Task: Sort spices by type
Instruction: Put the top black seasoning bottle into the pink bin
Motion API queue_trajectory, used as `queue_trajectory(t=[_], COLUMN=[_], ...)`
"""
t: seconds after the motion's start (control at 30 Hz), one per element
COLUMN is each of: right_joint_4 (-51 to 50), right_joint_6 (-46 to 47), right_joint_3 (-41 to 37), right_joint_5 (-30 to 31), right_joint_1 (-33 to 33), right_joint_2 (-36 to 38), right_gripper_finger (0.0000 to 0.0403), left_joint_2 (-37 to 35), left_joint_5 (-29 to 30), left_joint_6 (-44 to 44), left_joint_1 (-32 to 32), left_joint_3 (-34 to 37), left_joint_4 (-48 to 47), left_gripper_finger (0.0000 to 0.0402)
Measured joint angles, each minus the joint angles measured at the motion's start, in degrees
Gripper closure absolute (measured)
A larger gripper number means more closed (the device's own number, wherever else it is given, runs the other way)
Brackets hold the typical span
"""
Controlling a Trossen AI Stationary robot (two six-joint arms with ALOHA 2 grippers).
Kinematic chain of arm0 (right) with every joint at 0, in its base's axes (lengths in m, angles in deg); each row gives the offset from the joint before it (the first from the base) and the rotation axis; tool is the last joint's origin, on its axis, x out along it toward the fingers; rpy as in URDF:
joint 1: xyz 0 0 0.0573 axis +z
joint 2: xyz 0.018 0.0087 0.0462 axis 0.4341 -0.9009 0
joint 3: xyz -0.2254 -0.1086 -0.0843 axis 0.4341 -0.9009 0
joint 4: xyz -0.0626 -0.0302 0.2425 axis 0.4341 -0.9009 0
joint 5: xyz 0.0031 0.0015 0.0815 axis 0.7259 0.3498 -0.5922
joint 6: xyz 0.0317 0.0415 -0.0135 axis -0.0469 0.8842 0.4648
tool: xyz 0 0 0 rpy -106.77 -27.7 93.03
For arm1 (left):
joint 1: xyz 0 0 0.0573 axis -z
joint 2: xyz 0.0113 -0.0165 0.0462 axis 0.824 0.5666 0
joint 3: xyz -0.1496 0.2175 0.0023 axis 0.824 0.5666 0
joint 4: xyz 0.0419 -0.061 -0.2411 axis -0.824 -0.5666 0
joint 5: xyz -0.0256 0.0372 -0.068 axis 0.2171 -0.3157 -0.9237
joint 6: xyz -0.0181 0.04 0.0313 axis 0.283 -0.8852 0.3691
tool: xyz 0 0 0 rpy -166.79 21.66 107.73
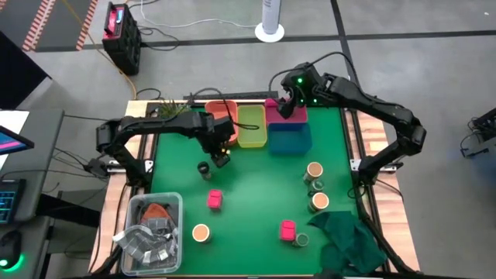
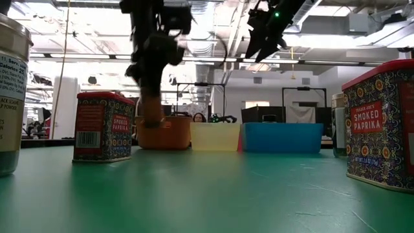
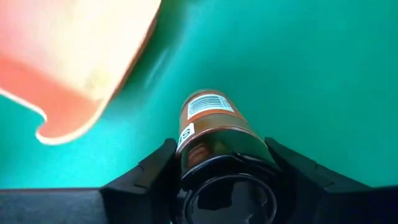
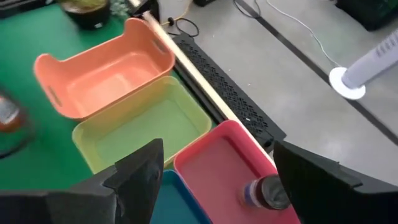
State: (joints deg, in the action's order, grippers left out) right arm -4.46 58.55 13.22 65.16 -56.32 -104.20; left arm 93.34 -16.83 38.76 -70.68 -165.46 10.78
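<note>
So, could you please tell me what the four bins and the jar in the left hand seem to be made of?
The orange bin, yellow-green bin, pink bin and blue bin look like matte moulded plastic: rounded rims, and cut-out handles on the orange one. The jar in the left hand seems to be clear glass or plastic, brown contents showing, with a glossy dark cap and a paper label.

Four bins [image 1: 253, 128] at the table's [image 1: 256, 194] far edge, spice containers [image 1: 314, 186] scattered nearer

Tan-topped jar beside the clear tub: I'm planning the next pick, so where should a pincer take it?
Grip the tan-topped jar across its round sides, coming straight down: it stands upright, top showing as a full circle, with bare mat around except the clear tub on one side.
</note>
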Motion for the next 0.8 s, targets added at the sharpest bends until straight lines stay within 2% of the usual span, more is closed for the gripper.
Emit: queue_trajectory(t=[0.2,0.43,0.6,0.8], right_joint_4=[-5.29,-13.1,-14.61,-18.91], right_joint_6=[1.38,6.48,10.27,13.33], right_joint_3=[0.0,0.0,0.0,0.0], right_joint_5=[-0.02,-0.28,-1.06,-1.18], right_joint_1=[-2.87,-3.63,-2.55,0.05], right_joint_2=[0.0,0.73,3.15,6.4], right_gripper_finger=[0.0075,0.0075,0.0075,0.0075], left_joint_2=[-0.01,0.18,4.68,13.69], left_joint_5=[-1.48,-1.71,-3.97,-6.31], left_joint_6=[-3.22,-5.08,-6.27,-10.12], left_joint_1=[-1.16,-5.74,-9.74,-11.32], left_joint_3=[-7.94,-11.01,-15.32,-26.74], left_joint_4=[1.02,11.32,12.18,11.3], left_gripper_finger=[0.0204,0.0202,0.0202,0.0201])
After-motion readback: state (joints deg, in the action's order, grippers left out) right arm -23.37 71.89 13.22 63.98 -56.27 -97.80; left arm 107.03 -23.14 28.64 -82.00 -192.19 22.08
